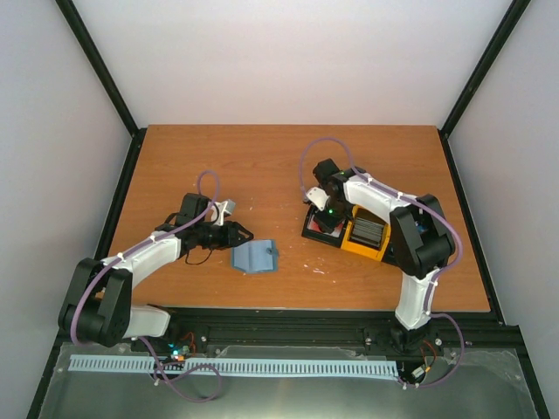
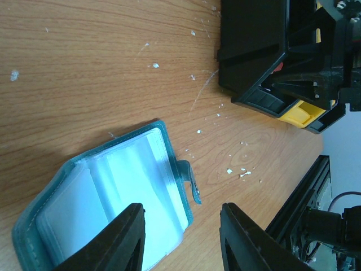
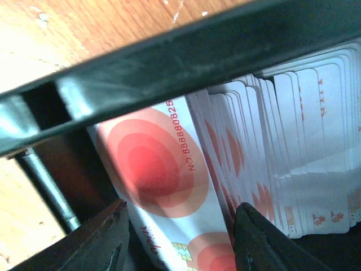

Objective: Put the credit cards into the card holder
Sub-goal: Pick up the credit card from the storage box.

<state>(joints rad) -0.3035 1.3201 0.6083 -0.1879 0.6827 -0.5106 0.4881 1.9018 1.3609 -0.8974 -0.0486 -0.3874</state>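
Note:
The teal-blue card holder [image 1: 253, 257] lies open on the table, its clear inner pockets up and its snap tab to the right [image 2: 113, 192]. My left gripper [image 1: 238, 234] is open just above its far edge; in the left wrist view the left gripper [image 2: 183, 240] has one finger over the pockets and the other over bare wood. The credit cards [image 3: 163, 169] stand as a stack of red-and-white cards in the tray's black compartment. My right gripper [image 1: 328, 218] reaches down into that compartment, and in the right wrist view the right gripper [image 3: 180, 243] is open, straddling the front cards.
The black-and-yellow tray [image 1: 356, 234] sits right of centre; its black wall [image 3: 169, 62] crosses the right wrist view. It also shows in the left wrist view [image 2: 265, 56]. White specks dot the wood between holder and tray. A black rail [image 1: 288, 319] runs along the near edge.

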